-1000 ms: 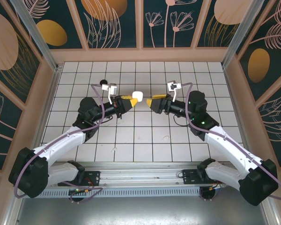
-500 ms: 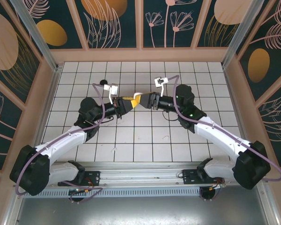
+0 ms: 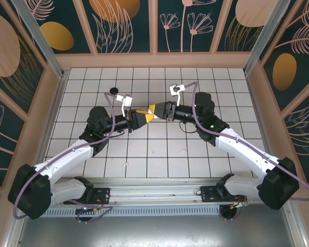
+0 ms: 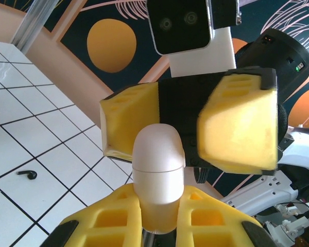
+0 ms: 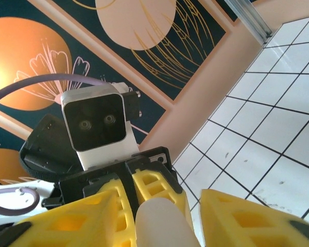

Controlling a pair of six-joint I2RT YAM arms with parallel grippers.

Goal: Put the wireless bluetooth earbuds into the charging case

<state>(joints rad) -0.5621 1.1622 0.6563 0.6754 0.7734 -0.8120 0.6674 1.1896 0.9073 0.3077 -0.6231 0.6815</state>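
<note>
1. Black and tiny, one earbud [image 3: 113, 91] lay flat on the white tiled floor [image 3: 165, 149], well apart from both arms' tips.
2. The left gripper [image 4: 157, 213] reached in from the left and was clamped on the charging case [image 4: 157, 172]. Its yellow fingers [image 4: 131, 206] pressed the lower half from both sides and held it off the floor near the middle of the scene.
3. The case was white, glossy and rounded, with a thin seam line around it. Its upper part stood clear of the left fingers.
4. From above, the case was mostly hidden where the two yellow tips met, so its pose there was hard to judge.
5. The right gripper [image 5: 162, 208] faced the left one from the right with its jaws spread. One yellow finger [image 5: 103, 206] stood on each side of the case's free end. A gap seemed to remain on both sides, though the pads may have been brushing it.
</note>
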